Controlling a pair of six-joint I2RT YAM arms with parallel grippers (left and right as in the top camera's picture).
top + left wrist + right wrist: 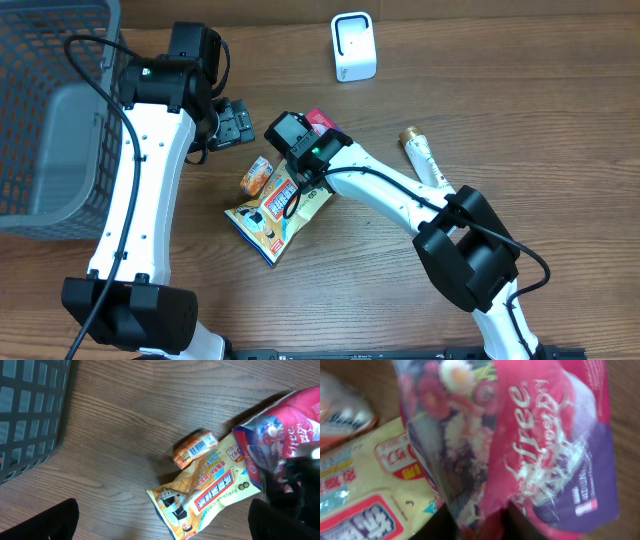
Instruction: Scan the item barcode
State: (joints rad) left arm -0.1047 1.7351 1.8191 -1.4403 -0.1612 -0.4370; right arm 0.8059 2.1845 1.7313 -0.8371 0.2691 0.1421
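A pink flowered packet [540, 445] lies partly over a yellow snack bag [365, 490]. My right gripper [480, 527] is closing on the packet's near edge, with a fold of pink film between the two dark fingers. From overhead, the pink packet [320, 120] shows just beyond the right gripper [310, 138]. A white scanner [353, 47] stands at the back of the table. My left gripper [162, 530] hangs open above the wood beside the yellow bag [210, 495], holding nothing. No barcode shows on the pink packet [290, 415].
A small orange packet [196, 448] with a barcode facing up lies beside the yellow bag. A grey mesh basket [50, 110] fills the left side. A white tube with a gold cap [425, 158] lies to the right of the right arm.
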